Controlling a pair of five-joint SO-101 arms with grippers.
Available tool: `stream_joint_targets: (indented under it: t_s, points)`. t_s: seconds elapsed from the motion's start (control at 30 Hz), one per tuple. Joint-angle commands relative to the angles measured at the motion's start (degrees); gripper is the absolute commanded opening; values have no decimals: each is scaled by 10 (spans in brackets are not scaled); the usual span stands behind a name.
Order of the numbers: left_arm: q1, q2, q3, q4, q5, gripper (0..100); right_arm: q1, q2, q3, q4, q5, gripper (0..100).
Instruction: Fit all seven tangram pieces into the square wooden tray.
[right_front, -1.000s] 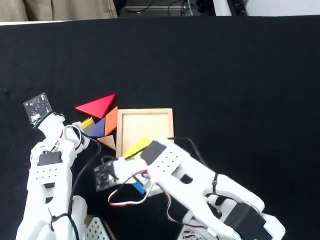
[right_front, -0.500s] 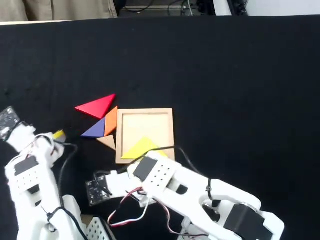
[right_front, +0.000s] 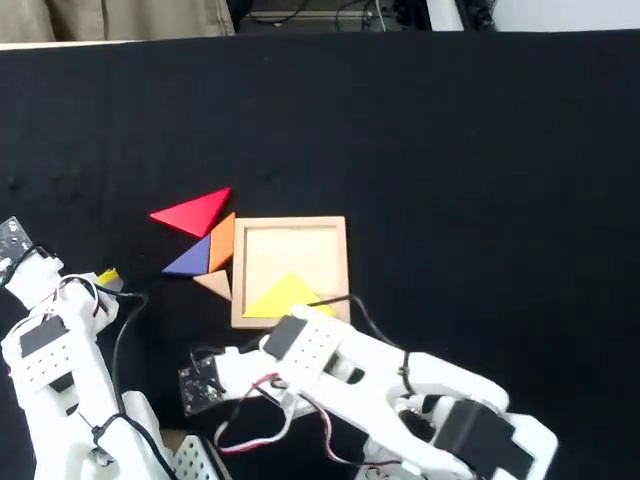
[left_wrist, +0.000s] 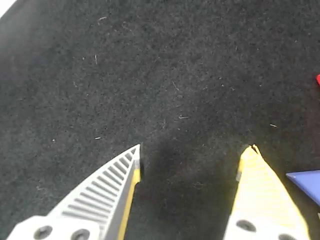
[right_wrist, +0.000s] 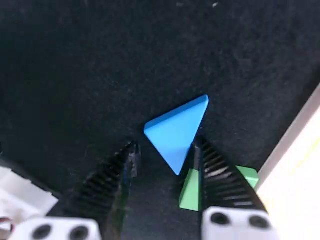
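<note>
- Both arms have drawn back over the last second. The left gripper (left_wrist: 195, 148) has swung away from the loose pieces to its own side of the table. The right gripper (right_wrist: 165, 145) has pulled off the tray (right_front: 290, 221) toward its base.
- Partly hidden under the right arm a second ago, the yellow triangle (right_front: 285, 297) now lies flat inside the tray, its long edge along the rim nearest the arms.
- The left gripper is released, its fingers spread wide with only black cloth (left_wrist: 165, 75) between them.
- The tip of the navy triangle (right_front: 190, 262) lies just outside the left gripper's yellow finger.
- The red triangle (right_front: 195, 212), orange piece (right_front: 222, 243), navy triangle and tan triangle (right_front: 216, 284) sit in a cluster against the tray's outer edge, between the left gripper and the tray.
- The right gripper is also released, its fingers spread astride the blue triangle (right_wrist: 176, 135).
- The blue triangle lies flat on the cloth with one corner pointing back between the fingertips. One edge runs right beside a finger; whether they touch cannot be told.
- The green piece (right_wrist: 189, 196) lies beneath that same finger, showing on both sides of it, near the tray's rim.
</note>
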Motion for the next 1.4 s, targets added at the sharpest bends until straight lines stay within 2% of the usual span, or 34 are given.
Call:
stream_joint_targets:
  t_s: [0.0, 0.63, 0.9, 1.07, 1.17, 1.27, 1.37]
  points:
    - [6, -10, -29, 3, -5, 306, 1, 27, -57, 18, -8, 174]
    - [5, -10, -29, 3, -5, 306, -21, 154, -131, 44, -33, 168]
    - [5, -10, -29, 3, -5, 306, -19, 156, -143, 43, -33, 31]
    - [5, -10, -29, 3, -5, 306, -19, 155, -145, 46, -33, 26]
    - [5, -10, -29, 3, -5, 306, -18, 135, -165, 81, -35, 25]
    - [5, -10, -29, 3, -5, 306, 7, 80, -192, 122, -33, 25]
    - [5, -10, -29, 3, -5, 306, 74, 21, -218, 129, -33, 26]
